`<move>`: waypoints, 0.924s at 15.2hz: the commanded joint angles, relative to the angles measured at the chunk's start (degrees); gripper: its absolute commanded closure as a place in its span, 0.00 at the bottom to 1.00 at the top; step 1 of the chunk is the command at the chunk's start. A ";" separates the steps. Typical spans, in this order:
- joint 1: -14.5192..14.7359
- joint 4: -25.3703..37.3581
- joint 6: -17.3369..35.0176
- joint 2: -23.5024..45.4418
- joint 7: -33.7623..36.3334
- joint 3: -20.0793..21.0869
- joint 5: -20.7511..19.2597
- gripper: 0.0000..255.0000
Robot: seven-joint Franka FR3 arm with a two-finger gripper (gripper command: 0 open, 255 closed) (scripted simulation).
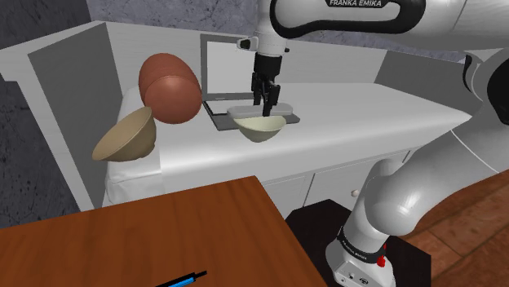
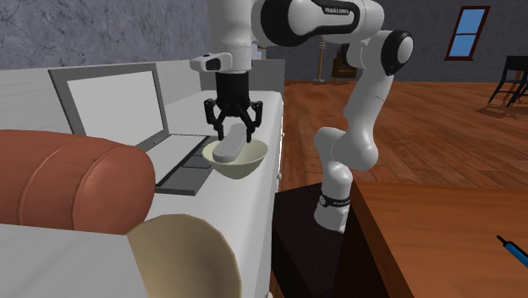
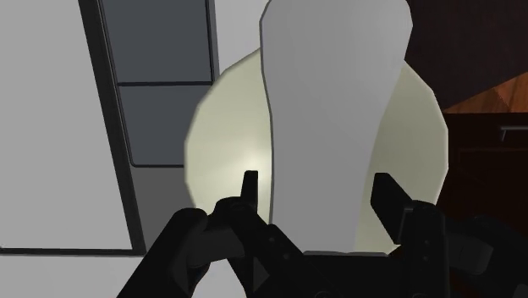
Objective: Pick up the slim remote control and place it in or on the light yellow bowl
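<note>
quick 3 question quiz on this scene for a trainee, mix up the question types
1. True or false: the remote lies in the pale yellow bowl.
2. The fingers of the end effector are: A) shut on the remote, B) open, standing apart on either side of the remote, C) shut on nothing.
3. Fill in: the open grey device right beside the bowl is a ____.

Key: 1 true; 2 B; 3 laptop.
</note>
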 commanded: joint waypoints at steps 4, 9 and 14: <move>0.03 -2.88 2.45 -0.47 0.10 0.05 0.02 1.00; 0.05 -2.87 2.45 -0.46 0.11 0.03 0.01 1.00; 0.03 -2.86 2.40 -0.51 0.04 -0.02 -0.01 0.00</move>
